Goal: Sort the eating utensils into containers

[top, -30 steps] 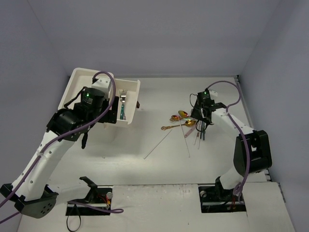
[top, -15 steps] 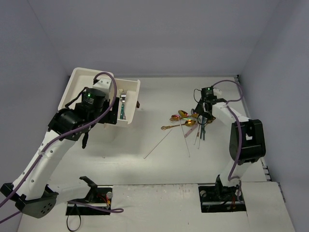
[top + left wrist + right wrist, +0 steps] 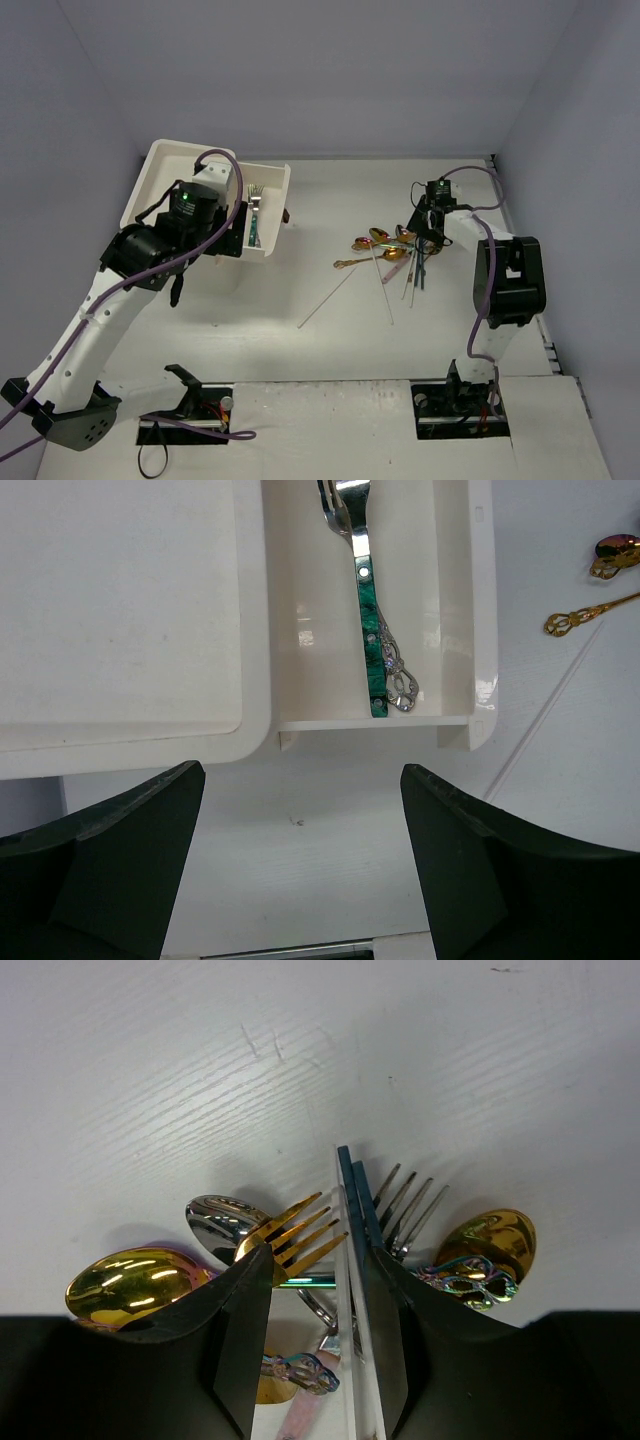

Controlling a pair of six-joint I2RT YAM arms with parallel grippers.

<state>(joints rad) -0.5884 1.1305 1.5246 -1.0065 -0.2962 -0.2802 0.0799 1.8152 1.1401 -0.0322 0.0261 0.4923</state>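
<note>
top external: high behind both arm bases, looking down across the whole desk (image 3: pixel 250 340) | left wrist: close, straight down, open drawer (image 3: pixel 455 600) just beyond its jaws | right wrist: very close, utensil pile (image 3: pixel 290 1235) between and past its jaws | shared: top view shows both

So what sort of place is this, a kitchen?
Probably a robot test bench: bare grey walls around a white table, left arm and right arm bolted on, loose cutlery and a white drawer.

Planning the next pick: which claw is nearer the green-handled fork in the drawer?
Left. The left claw hovers just off the drawer end where the fork lies; the right claw is across the table, over the cutlery pile.
</note>
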